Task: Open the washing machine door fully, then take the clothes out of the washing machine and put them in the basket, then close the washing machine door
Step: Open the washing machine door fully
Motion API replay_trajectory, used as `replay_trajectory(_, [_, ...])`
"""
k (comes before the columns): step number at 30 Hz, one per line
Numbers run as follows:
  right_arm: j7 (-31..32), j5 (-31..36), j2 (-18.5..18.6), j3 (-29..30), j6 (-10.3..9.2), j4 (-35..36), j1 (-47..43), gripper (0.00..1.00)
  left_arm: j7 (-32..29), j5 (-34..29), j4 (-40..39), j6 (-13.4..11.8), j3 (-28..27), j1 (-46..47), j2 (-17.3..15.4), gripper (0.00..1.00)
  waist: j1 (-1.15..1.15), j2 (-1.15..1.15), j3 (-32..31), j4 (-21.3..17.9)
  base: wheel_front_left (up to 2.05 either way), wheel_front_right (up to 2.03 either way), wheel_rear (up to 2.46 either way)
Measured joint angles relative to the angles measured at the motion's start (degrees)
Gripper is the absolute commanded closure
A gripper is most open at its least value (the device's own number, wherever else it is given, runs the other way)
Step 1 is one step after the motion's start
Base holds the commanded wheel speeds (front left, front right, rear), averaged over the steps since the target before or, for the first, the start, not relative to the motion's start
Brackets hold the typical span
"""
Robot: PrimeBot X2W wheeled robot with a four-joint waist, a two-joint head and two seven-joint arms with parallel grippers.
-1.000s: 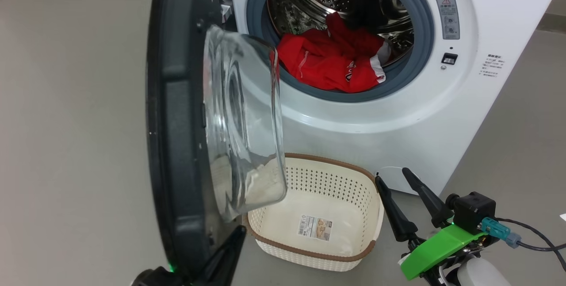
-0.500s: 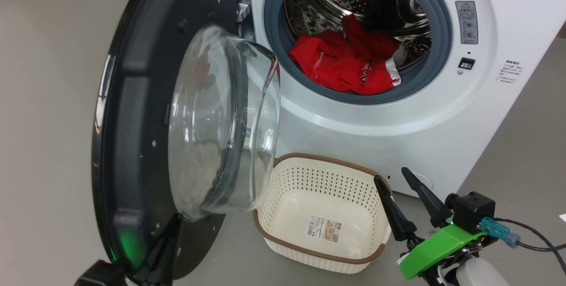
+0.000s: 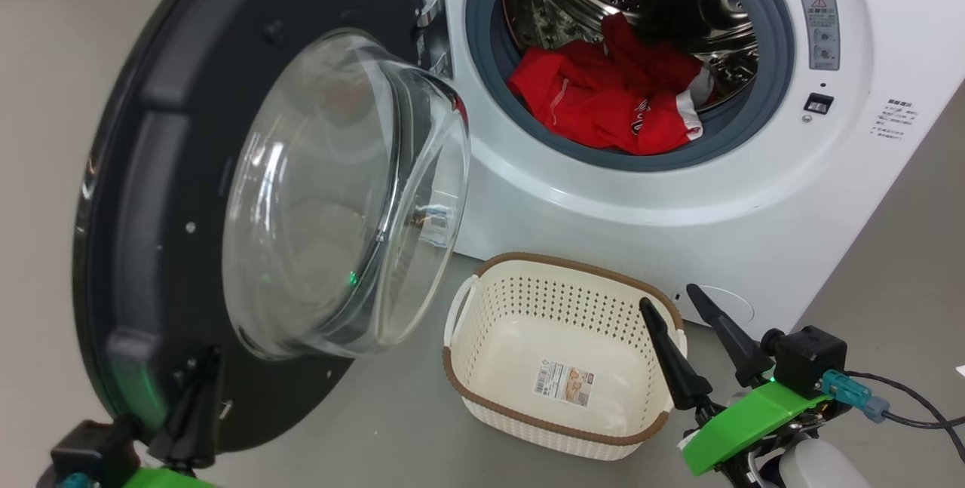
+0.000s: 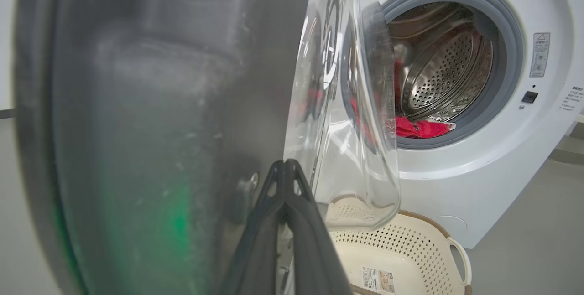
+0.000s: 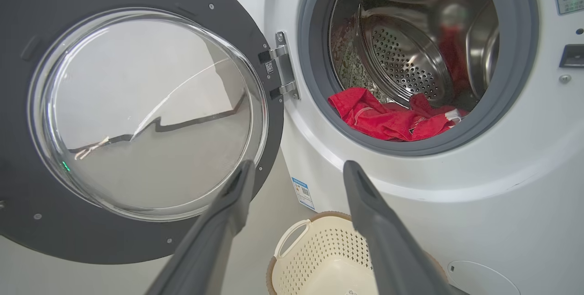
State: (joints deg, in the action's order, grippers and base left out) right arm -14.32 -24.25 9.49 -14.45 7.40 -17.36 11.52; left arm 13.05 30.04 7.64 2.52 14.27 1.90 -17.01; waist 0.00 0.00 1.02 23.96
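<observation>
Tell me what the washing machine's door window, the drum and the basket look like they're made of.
Door window: clear and glossy with sharp reflections, so glass or hard clear plastic. Drum: bright perforated metal, mirror-like, probably stainless steel. Basket: matte cream plastic, judging by its evenly moulded holes; its brown rim looks woven but may be moulded too.

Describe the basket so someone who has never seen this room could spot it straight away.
Find the big white washing machine with its round black door swung open. On the floor just in front of it stands the basket. It is small, cream and perforated, with a brown rim and a paper label on its bottom.
</observation>
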Motion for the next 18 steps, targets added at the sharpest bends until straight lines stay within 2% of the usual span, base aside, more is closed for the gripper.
replay_trajectory(9, [0.00, 0.23, -0.15, 0.01, 0.00, -0.01, 0.02, 0.00, -1.59, 1.04, 5.19, -0.27, -2.05, 4.15, -2.19, 1.00, 0.00, 0.00, 1.35, 1.00, 0.00, 0.00, 0.00])
replay_trajectory(18, [0.00, 0.48, -0.27, -0.04, 0.00, -0.14, 0.20, 0.00, -2.97, 1.92, 13.95, 0.46, -3.61, 10.30, -4.98, 1.00, 0.00, 0.00, 2.70, 1.60, 0.00, 0.00, 0.00])
